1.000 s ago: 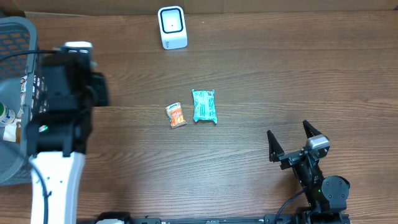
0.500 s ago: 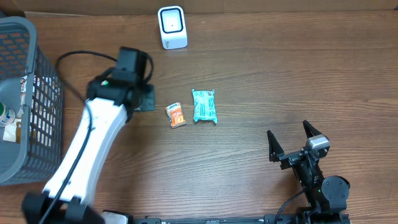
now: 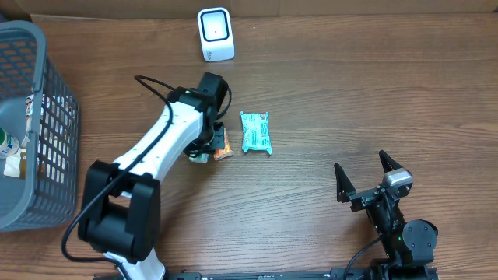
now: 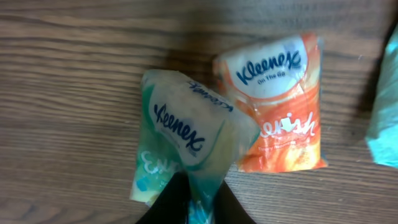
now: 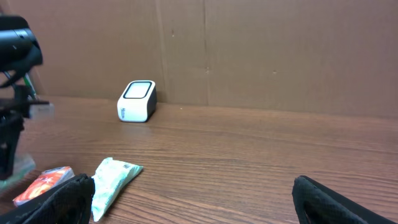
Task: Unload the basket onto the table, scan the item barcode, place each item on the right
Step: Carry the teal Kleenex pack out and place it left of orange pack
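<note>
Overhead, the left arm (image 3: 159, 148) covers most of the green tissue pack (image 3: 200, 158) and part of the orange tissue pack (image 3: 225, 151). In the left wrist view the bottom edge cuts off the left gripper (image 4: 199, 191), so its hold on the green pack is unclear. The right edge crops the teal packet (image 4: 385, 118).

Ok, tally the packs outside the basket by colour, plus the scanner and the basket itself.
Orange pack: 1
Green pack: 1
Teal pack: 1
Scanner: 1
Basket: 1
Total: 5
</note>
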